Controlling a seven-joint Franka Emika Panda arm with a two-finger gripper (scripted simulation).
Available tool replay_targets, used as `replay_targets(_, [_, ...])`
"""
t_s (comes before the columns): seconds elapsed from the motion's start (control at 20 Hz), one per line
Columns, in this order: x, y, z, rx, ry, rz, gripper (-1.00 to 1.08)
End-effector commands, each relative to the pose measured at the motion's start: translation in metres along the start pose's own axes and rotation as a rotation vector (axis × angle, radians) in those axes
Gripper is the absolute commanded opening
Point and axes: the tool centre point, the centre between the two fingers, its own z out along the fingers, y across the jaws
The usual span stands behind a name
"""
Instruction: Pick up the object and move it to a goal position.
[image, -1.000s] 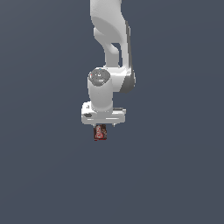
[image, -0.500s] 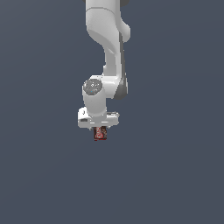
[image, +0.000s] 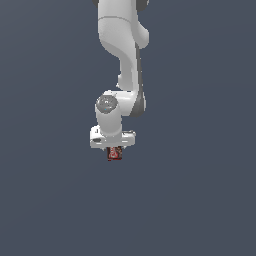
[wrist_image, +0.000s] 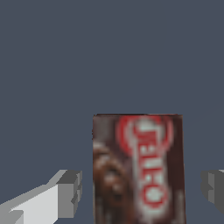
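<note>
The object is a small dark-red box (image: 114, 153) with a pinkish-white print. It sits directly under the white arm's hand in the exterior view. In the wrist view the box (wrist_image: 138, 170) lies face up between my two grey fingers. One finger (wrist_image: 66, 194) stands on one side and the other finger (wrist_image: 213, 186) on the opposite side. A narrow gap shows between each finger and the box. My gripper (image: 114, 151) is open and straddles the box without touching it; it also shows in the wrist view (wrist_image: 141, 190).
A plain dark blue-grey surface (image: 200, 200) fills the whole scene. No other objects, edges or goal marker show in either view.
The hand has come down over the box while the upper arm shifted. The box has stayed in place, and more of its top is hidden by the hand.
</note>
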Motion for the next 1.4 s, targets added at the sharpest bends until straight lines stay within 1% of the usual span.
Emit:
replay_targets(0.0, [-0.001, 0.000, 0.013, 0.000, -0.001, -0.001, 1.00])
replay_targets(0.2, [-0.001, 0.000, 0.028, 0.000, -0.001, -0.002, 1.00])
replay_targets(0.4, [0.000, 0.001, 0.032, 0.000, -0.001, -0.002, 1.00])
replay_targets(0.45, [0.000, 0.001, 0.032, 0.000, -0.001, -0.002, -1.00])
replay_targets(1.05, [0.000, 0.002, 0.030, -0.001, 0.000, 0.000, -1.00])
replay_targets(1.35, [-0.002, -0.009, 0.017, -0.001, 0.000, 0.000, -1.00])
